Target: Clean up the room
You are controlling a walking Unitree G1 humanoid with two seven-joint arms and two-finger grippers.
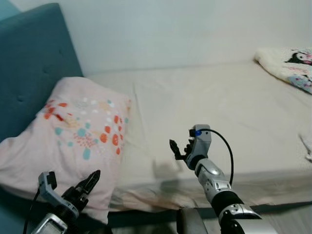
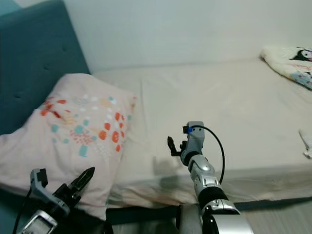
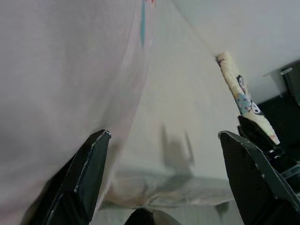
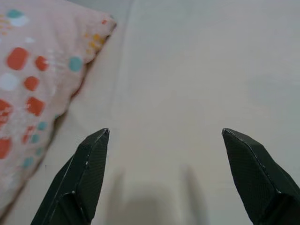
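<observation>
soft puffy spotted pillow (image 1: 73,141) leans on smooth cream sheet (image 1: 214,107).

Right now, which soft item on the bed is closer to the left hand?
The pink dotted pillow by the blue headboard; the left hand is at its edge. The cartoon-print blanket lies across the bed.

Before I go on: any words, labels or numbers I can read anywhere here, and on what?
None can be read.
The pillow carries only coloured spots and shapes, no letters.
The blanket at the far end of the bed shows cartoon prints; any lettering there is too small to tell.
Neither the left gripper nor the right gripper shows markings.
</observation>
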